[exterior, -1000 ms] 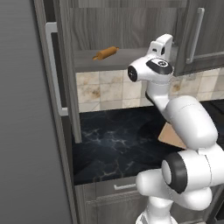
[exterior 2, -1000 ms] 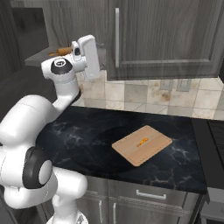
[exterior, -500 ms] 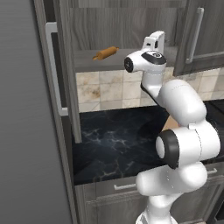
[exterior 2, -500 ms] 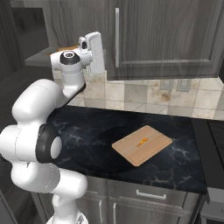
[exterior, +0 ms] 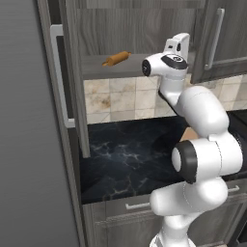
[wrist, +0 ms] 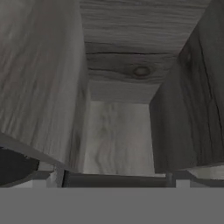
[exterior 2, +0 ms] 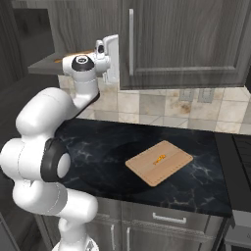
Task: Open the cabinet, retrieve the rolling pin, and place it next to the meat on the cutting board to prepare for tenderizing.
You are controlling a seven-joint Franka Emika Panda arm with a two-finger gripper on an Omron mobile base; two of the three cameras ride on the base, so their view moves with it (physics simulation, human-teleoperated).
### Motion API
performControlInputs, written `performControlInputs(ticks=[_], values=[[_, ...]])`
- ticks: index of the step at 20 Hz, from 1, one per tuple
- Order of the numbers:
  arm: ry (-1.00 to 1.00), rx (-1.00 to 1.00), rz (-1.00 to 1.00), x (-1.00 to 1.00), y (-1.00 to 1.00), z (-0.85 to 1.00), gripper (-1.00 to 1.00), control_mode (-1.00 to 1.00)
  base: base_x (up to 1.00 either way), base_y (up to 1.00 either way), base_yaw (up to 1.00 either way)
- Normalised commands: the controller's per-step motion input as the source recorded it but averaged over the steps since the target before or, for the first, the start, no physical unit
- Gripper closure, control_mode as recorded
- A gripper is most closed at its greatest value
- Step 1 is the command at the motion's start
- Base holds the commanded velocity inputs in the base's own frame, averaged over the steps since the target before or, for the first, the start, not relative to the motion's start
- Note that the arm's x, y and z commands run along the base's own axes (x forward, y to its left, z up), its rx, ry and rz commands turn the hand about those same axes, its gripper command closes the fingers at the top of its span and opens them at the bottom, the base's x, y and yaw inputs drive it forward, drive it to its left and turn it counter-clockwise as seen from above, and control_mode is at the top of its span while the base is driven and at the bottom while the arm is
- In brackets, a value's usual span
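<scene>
My hand (exterior: 179,44) spread wide, empty, inside cabinet (exterior: 144,29); fingertips cut off. Rolling pin (exterior: 116,58) near shelf's front edge; meat on cutting board (exterior 2: 159,162) indistinct.

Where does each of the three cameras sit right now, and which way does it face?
Left base view: behind the arm's left, facing the open cabinet and rolling pin; arm at right.
Right base view: behind its right, over the cutting board; arm at left.
Hand view: on the hand, looking into the cabinet; open claw at the bottom.
Both base views share the countertop.
</scene>
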Motion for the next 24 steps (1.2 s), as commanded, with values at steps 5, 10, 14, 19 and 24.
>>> performControlInputs(ticks=[5, 10, 14, 19, 24], values=[[0.02, 0.0, -0.1, -0.17, -0.35, 0.0, -1.0, -1.0, 0.0, 0.0, 0.0], [0.0, 0.0, -0.11, -0.56, -0.29, 0.0, -1.0, -1.0, 0.0, 0.0, 0.0], [0.0, 0.0, -0.15, -0.84, -0.13, 0.0, -1.0, -1.0, 0.0, 0.0, 0.0], [0.0, 0.0, -0.2, -0.91, -0.2, 0.0, -1.0, -1.0, 0.0, 0.0, 0.0], [-0.01, 0.0, -0.2, -0.79, -0.29, 0.0, -1.0, -1.0, 0.0, 0.0, 0.0]])
